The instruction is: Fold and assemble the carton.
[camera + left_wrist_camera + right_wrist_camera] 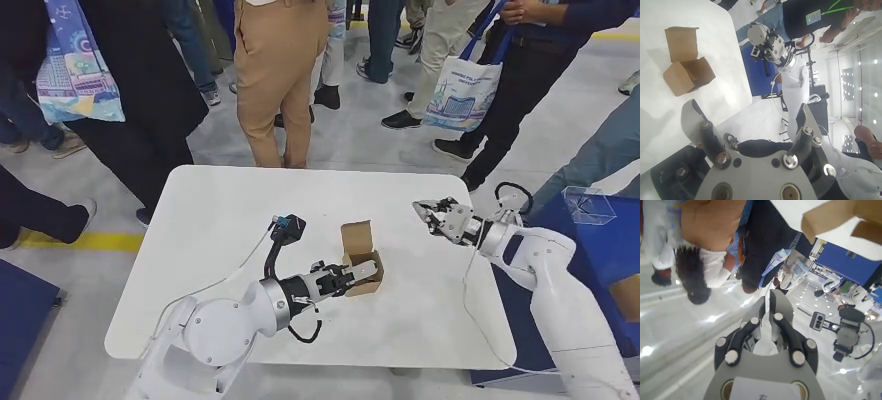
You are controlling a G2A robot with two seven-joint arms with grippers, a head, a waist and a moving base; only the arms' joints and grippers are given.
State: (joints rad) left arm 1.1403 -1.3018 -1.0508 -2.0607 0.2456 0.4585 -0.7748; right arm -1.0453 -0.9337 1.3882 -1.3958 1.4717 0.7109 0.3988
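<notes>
A small brown carton [358,248] stands on the white table [220,220] with its lid flap upright and its inside showing. In the left wrist view the carton [687,75] has side flaps folded partly inward. My left gripper [362,272] is open high above the table. In its own view the left gripper [746,105] has its fingers wide apart with nothing between them. My right gripper [424,211] hovers to the right of the carton, a short way off, pointing toward it. Its own view shows the right gripper [768,296] shut and empty, with the carton [829,219] ahead.
Several people stand along the table's far side. A blue platform [600,250] with a clear plastic box [588,204] sits past the table's right edge. The table's left half [200,250] is bare white surface.
</notes>
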